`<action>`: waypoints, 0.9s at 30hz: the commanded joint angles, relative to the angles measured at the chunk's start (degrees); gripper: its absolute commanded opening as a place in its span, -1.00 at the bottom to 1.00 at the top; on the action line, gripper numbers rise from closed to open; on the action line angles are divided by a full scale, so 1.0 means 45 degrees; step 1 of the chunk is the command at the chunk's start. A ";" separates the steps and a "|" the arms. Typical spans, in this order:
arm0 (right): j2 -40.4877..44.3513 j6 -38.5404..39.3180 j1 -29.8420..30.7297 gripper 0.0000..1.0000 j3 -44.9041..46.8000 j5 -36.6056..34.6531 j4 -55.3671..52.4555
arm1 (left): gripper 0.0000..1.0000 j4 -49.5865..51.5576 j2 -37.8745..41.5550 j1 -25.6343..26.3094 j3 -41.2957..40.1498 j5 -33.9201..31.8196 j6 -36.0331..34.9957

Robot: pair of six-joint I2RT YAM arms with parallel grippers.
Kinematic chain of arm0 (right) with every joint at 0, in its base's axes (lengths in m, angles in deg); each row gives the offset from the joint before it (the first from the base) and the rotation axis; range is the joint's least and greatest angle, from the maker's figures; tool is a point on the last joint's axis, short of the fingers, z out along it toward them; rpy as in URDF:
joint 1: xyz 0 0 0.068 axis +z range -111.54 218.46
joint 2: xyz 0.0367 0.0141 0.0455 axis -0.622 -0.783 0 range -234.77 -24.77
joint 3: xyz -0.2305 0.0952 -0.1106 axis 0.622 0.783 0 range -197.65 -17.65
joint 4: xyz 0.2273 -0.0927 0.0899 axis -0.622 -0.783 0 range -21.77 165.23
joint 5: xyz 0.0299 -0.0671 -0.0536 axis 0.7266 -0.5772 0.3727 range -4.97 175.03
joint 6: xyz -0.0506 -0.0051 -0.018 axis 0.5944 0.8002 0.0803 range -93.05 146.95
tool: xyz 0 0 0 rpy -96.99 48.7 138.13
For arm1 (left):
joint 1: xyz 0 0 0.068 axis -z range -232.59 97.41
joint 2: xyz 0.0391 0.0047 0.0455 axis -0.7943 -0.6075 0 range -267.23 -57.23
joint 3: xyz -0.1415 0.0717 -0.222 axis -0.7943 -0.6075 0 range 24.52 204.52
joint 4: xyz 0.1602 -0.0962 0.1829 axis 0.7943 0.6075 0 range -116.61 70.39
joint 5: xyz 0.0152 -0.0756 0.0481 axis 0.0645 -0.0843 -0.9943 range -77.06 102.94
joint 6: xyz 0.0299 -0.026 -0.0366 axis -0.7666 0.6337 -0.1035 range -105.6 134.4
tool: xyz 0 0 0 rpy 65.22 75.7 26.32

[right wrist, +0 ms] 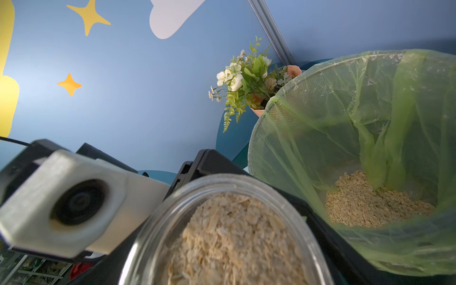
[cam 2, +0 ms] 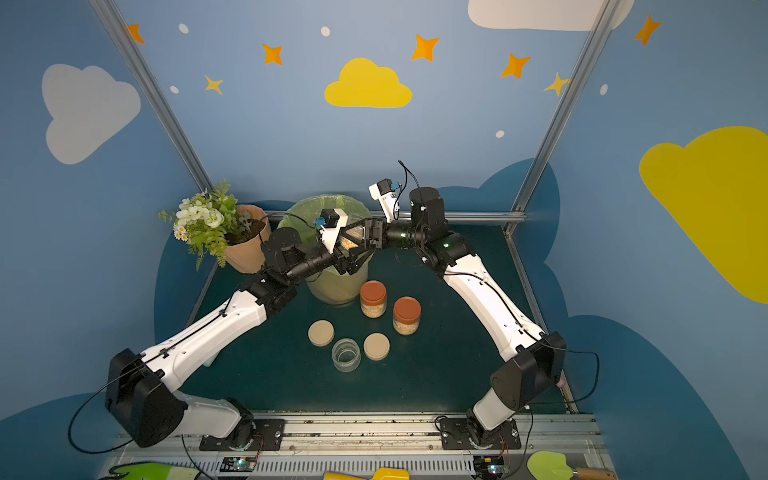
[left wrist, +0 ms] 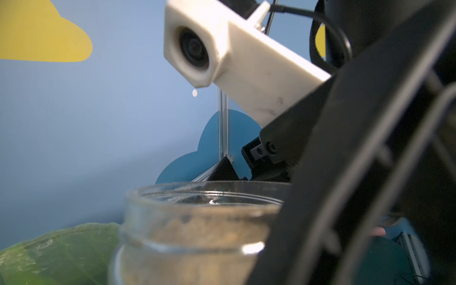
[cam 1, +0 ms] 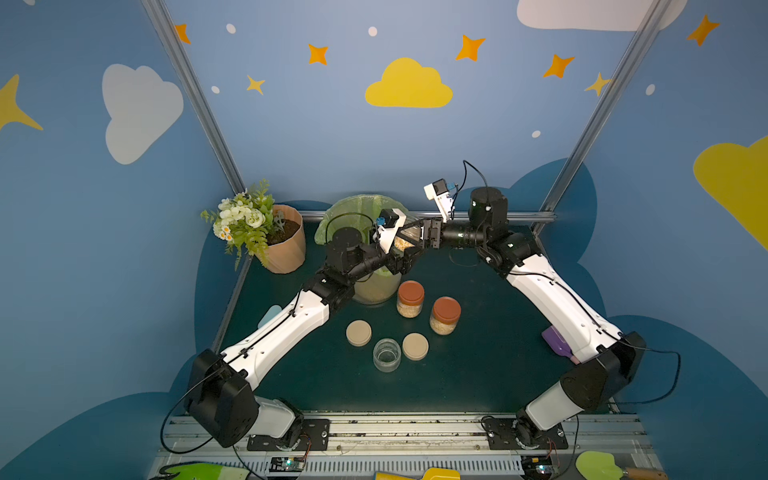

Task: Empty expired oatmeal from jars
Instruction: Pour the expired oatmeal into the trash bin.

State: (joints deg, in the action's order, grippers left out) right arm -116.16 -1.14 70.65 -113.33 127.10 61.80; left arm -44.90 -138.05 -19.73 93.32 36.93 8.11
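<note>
Left gripper is clamped on an open jar of oatmeal, held aloft over the rim of the bin at the table's far edge. The right gripper meets the same jar, jaws flanking the glass; whether they press on it I cannot tell. Loose oats lie in the bin's green bag. Mid-table stand two filled orange-lidded jars. Nearer the front edge an empty jar sits between two beige lids.
</note>
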 commanded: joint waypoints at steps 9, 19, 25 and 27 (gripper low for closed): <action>-0.0350 -0.0046 -0.0043 0.61 -0.0009 0.0603 0.0729 | -0.93 -0.1038 0.0009 -0.0028 0.0595 0.0417 -0.0068; -0.0274 0.0326 -0.0060 -0.03 0.0143 -0.0166 0.1180 | -0.19 -0.1461 -0.0163 -0.0023 0.0557 0.0261 0.0342; -0.0054 0.0164 -0.0119 -0.25 0.0412 -0.0913 0.1907 | 0.27 -0.1794 0.0178 -0.0019 -0.0021 -0.0353 0.0421; 0.0010 0.0046 -0.0121 -0.30 0.0466 -0.1063 0.2097 | 0.42 -0.1819 0.0292 -0.0026 -0.0164 -0.0530 0.0401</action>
State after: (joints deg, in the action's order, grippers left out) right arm -117.32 -0.69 70.16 -112.00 125.04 67.72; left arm -47.54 -139.01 -20.23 92.64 34.66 9.53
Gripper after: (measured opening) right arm 0.823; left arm 0.817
